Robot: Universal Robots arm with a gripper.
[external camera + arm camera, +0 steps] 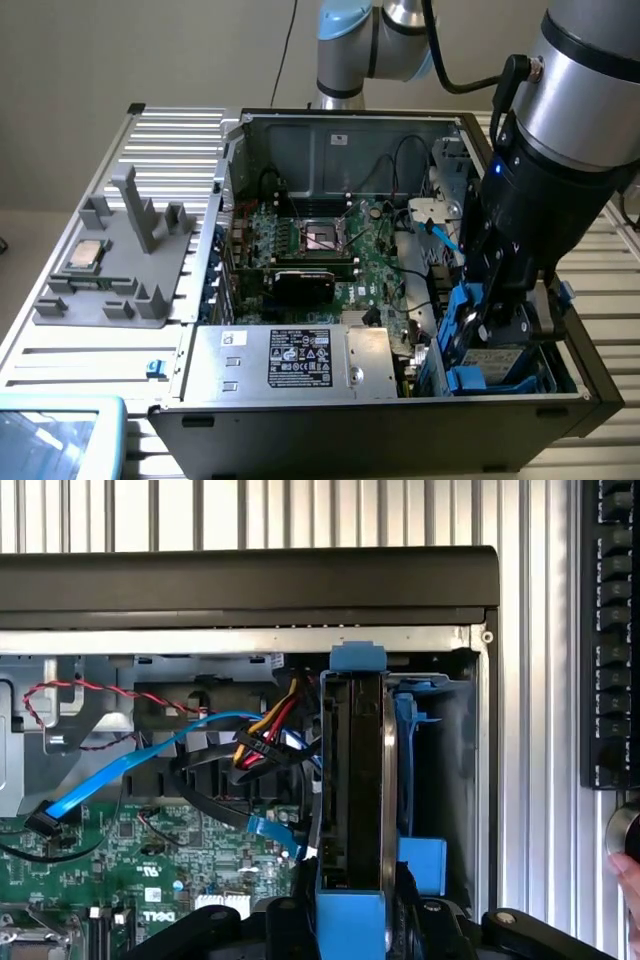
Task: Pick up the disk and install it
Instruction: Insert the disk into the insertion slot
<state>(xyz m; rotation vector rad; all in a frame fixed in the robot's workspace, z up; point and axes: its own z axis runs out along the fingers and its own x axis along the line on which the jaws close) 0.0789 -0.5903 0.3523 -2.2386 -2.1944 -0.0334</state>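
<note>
Notably, wrist view shows the disk [352, 780] edge-on in the claw [352, 925].

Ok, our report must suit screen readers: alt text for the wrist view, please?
The gripper holds the disk edge-on in its blue carrier, in a corner of an open computer case. Beside it lie a blue cable and the green motherboard.

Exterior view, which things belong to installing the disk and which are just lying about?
Job in hand: disk; end effector gripping it; drive bay; computer case.
Lying about: CPU chip; grey fixture tray; small blue clip.
</note>
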